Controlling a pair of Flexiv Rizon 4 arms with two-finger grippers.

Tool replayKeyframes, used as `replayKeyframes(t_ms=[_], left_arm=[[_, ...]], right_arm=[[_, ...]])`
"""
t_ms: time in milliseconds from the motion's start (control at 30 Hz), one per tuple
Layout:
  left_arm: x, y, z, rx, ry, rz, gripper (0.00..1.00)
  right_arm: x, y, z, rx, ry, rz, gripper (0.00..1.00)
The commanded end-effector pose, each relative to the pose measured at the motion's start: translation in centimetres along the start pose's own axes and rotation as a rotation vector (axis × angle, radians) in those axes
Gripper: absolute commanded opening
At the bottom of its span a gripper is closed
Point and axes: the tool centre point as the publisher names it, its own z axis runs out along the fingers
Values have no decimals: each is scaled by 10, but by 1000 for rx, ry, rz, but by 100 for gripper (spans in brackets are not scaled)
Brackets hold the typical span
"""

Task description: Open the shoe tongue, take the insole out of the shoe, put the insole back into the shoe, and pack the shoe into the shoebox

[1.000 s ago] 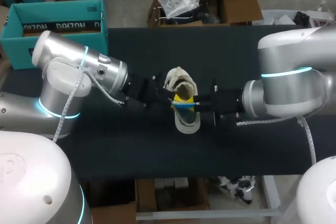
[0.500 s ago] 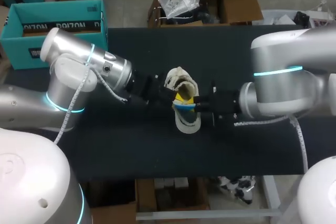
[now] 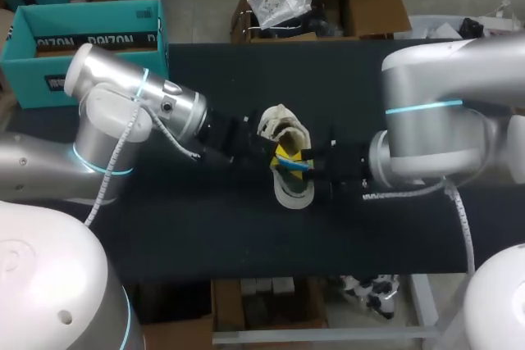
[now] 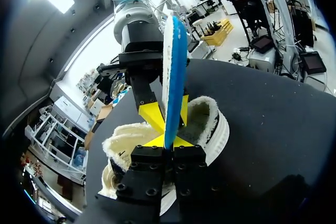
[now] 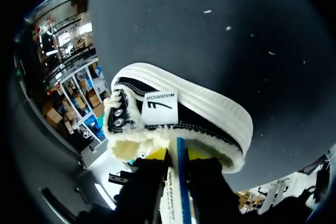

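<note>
Since a second ago, your right arm's large silver link has swung in toward the middle of the table, and your left arm's elbow has lifted and shifted inward. Both wrists have stayed over the shoe.

The insole (image 3: 291, 164) stands on edge just above the shoe's opening, blue side toward one side and white toward the other. In the left wrist view the insole (image 4: 174, 66) rises upright between that arm's fingers. In the right wrist view its thin blue edge (image 5: 181, 182) runs back between the right fingers.

You have the left gripper (image 3: 277, 153) pressed together on the insole's near end, with its yellow tips (image 4: 169, 141) on either face. The right gripper (image 3: 305, 161) is partly open around the same insole on the opposite side, its tips (image 5: 178, 154) flanking the blue edge.

The shoe (image 3: 289, 190) lies on the dark table (image 3: 205, 235) near its middle, directly under both grippers. It is cream and fleece-lined, and the right wrist view shows a black upper on the shoe (image 5: 199, 108). Its opening gapes wide in the left wrist view (image 4: 210, 124).

The teal shoebox (image 3: 82, 47) sits open at the table's far left corner, well apart from the shoe.
</note>
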Motion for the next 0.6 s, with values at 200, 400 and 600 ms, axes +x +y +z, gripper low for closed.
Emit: replayKeyframes(t_ms=[200, 400, 600], left_arm=[[0, 1, 4, -3, -7, 0, 0], [1, 0, 5, -12, -5, -3, 0], [2, 1, 5, -14, -8, -3, 0]], right_arm=[[-9, -11, -12, -49, 51, 6, 18], [-9, -10, -11, -45, 65, 3, 22], [-7, -13, -13, -21, 101, 1, 27]])
